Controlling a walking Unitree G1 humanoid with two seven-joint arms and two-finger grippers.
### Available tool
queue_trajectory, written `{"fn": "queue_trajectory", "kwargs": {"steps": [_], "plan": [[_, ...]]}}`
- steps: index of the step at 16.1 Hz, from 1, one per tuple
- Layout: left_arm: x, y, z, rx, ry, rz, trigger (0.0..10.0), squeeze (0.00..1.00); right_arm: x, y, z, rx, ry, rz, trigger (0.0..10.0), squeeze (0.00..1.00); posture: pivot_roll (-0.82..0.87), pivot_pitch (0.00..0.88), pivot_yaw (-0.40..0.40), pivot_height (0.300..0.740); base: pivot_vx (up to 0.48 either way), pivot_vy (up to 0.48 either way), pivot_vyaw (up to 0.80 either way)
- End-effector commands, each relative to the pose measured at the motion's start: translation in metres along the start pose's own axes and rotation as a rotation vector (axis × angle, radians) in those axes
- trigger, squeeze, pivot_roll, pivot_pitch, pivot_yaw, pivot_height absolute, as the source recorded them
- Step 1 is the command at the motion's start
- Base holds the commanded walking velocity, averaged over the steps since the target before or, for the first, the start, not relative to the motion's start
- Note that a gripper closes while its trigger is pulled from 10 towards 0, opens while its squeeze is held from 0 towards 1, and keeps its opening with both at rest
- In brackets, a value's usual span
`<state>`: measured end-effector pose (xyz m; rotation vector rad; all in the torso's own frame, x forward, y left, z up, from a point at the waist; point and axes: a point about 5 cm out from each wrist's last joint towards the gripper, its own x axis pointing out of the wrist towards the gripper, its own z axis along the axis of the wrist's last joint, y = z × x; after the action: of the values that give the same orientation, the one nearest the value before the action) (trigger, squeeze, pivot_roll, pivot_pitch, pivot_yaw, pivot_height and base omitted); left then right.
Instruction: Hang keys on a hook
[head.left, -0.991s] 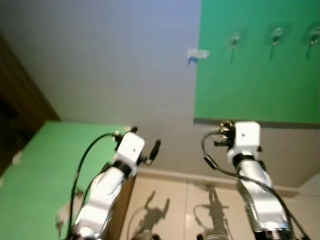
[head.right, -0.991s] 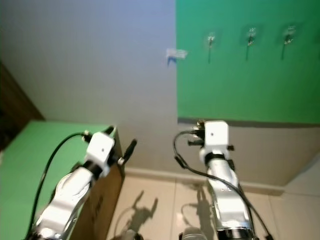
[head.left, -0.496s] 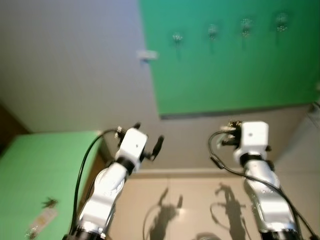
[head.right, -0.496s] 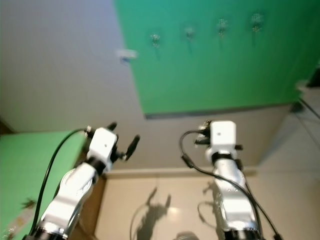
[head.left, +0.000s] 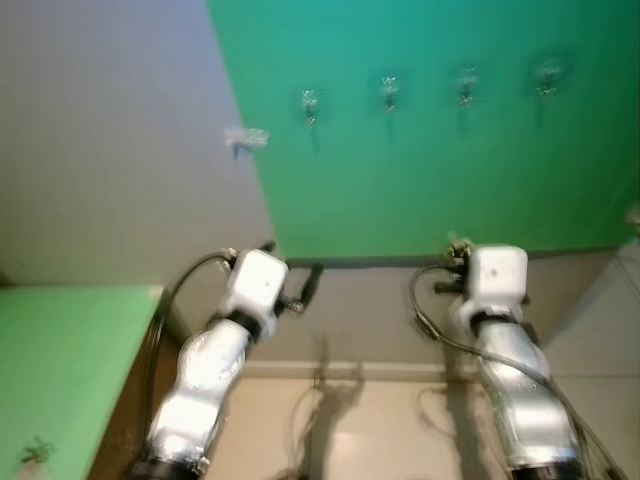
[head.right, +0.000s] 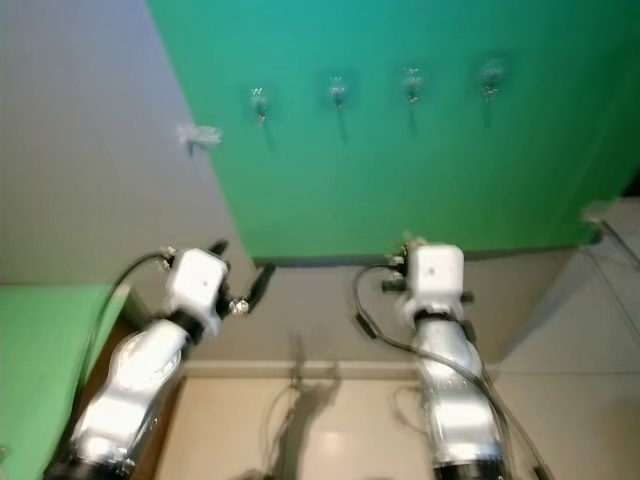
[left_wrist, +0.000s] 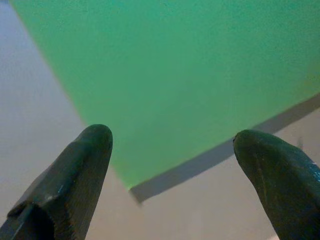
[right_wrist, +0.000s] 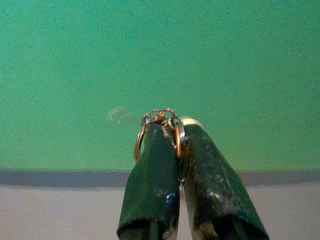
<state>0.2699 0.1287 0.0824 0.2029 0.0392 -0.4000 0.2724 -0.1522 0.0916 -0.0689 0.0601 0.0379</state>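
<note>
Both silver arms are raised forward toward the green wall panel (head.left: 420, 170). The left gripper (left_wrist: 172, 150) has its two long black fingers spread wide apart. The right gripper (right_wrist: 176, 131) has its fingers pressed together, pinching a metal key ring (right_wrist: 159, 127) at their tips.

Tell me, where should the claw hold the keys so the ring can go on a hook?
Pinch low on the key ring, as the right claw does now, so the open loop pokes out past the fingertips, probably free to slip over a hook from the front.
</note>
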Motion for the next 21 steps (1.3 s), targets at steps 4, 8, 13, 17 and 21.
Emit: {"fn": "queue_trajectory", "kwargs": {"steps": [4, 8, 13, 17, 21], "plan": [[0.000, -0.003, 0.005, 0.002, -0.028, -0.004, 10.0, 0.00, -0.001, -0.006, 0.012, -0.030, -0.039, 0.023, 0.0, 0.00, -0.23, 0.037, 0.137, 0.720, 0.101, -0.063, 0.00], [-0.003, -0.007, 0.002, -0.006, -0.021, -0.021, 10.0, 0.00, -0.008, -0.002, 0.014, -0.039, -0.025, 0.148, 0.0, 0.00, -0.24, 0.034, 0.136, 0.720, 0.000, 0.000, 0.00], [-0.005, -0.010, 0.017, 0.006, -0.122, -0.024, 10.0, 0.00, -0.004, -0.012, 0.057, -0.056, -0.165, 0.177, 0.0, 0.00, -0.25, 0.020, 0.134, 0.720, 0.000, 0.000, 0.00], [-0.006, -0.016, 0.019, 0.008, -0.124, -0.053, 10.0, 0.00, 0.009, -0.017, 0.085, -0.021, -0.187, 0.120, 0.0, 0.00, -0.24, 0.028, 0.137, 0.720, 0.000, 0.000, 0.00], [-0.007, -0.017, 0.018, -0.004, -0.118, -0.060, 10.0, 0.00, 0.017, -0.012, 0.105, -0.088, -0.194, 0.099, 0.0, 0.00, -0.24, 0.048, 0.139, 0.720, 0.000, 0.000, 0.00]]}}
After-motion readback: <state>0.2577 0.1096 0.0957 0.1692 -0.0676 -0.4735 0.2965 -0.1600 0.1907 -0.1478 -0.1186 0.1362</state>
